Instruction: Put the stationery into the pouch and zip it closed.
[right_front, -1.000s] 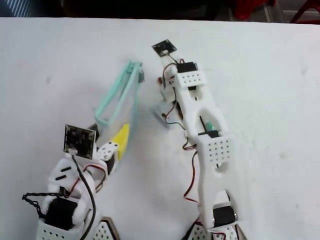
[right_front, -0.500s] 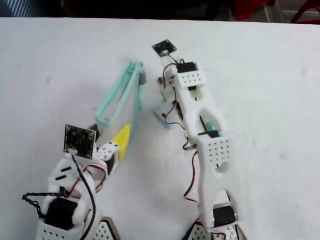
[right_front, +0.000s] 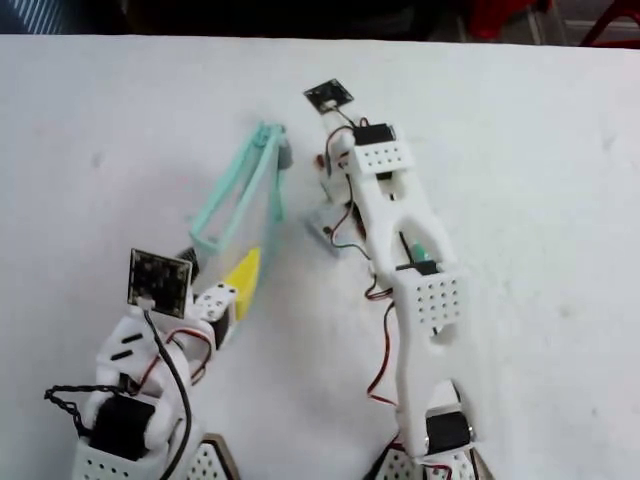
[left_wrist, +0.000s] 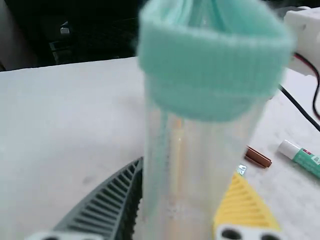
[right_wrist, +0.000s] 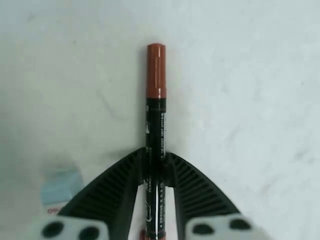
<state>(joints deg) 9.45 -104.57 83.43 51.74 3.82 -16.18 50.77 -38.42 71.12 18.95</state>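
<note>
Clear, teal-trimmed pouch (left_wrist: 200, 150) is pinched in the left gripper (left_wrist: 182, 205), stretching away over the table (right_front: 520, 120); beyond it the right gripper (right_wrist: 152, 167) is clamped on the marker (right_wrist: 155, 100). Best carry the marker level, line it with the pouch's length, and feed it in slowly

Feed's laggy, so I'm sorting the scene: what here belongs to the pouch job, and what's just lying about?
Job:
pouch, held in the left gripper
brown-capped marker, in the right gripper
glue stick
pale blue block, maybe an eraser

Lying about:
red things past the table's far edge
</note>
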